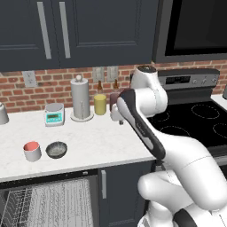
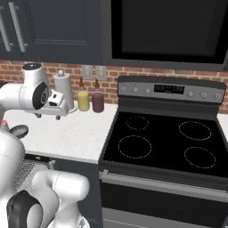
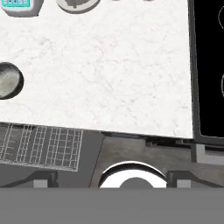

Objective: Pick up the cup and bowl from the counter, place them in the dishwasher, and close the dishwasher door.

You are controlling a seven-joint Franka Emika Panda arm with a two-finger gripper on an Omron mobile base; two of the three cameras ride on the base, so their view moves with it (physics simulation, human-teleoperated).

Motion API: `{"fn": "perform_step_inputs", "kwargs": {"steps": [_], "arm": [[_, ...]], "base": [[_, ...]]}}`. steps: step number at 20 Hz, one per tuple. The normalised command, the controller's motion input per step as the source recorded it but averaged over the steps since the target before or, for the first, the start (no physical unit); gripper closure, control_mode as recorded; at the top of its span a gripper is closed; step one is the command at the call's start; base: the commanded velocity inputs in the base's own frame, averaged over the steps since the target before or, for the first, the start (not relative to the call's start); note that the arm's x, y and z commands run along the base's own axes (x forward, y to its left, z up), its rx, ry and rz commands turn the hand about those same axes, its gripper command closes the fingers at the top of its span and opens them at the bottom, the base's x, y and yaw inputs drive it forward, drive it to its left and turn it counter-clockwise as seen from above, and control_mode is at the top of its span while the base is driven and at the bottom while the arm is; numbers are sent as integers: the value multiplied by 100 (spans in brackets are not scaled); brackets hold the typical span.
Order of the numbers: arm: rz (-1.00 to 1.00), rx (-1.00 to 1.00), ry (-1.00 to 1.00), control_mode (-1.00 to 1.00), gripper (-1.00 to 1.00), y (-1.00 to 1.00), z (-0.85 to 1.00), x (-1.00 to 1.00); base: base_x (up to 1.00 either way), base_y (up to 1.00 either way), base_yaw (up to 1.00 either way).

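Cup (image 1: 32, 151) and bowl (image 1: 56, 150) sit side by side near the front left of the counter (image 1: 97, 142), just apart, cup to the left — red inside showing. Below the counter edge the dishwasher (image 1: 48, 201) stands open, its wire rack (image 1: 53, 206) visible. Behind them are a small scale (image 1: 54, 114), a paper-towel roll (image 1: 80, 98) and a yellow jar (image 1: 100, 104) by the brick wall. The gripper (image 2: 48, 116) hangs above the counter right of the bowl, fingers spread wide, holding nothing. The black stovetop (image 2: 164, 142) lies to the right.
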Motion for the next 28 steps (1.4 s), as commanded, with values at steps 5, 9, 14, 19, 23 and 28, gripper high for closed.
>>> {"fn": "perform_step_inputs", "kwargs": {"steps": [5,9,14,19,23,28], "arm": [[-7,0,13,-100,-100,100,-39,38],[-4,0,18,-100,-100,100,-36,34],[0,0,19,-100,-100,97,-44,30],[0,0,19,-100,-100,87,-48,34],[0,0,22,-100,-100,83,-51,39],[0,-1,9,-100,-100,33,-12,26]], "base": [[0,0,0],[0,0,0],[0,0,0],[0,0,0],[0,0,0],[0,0,0]]}}
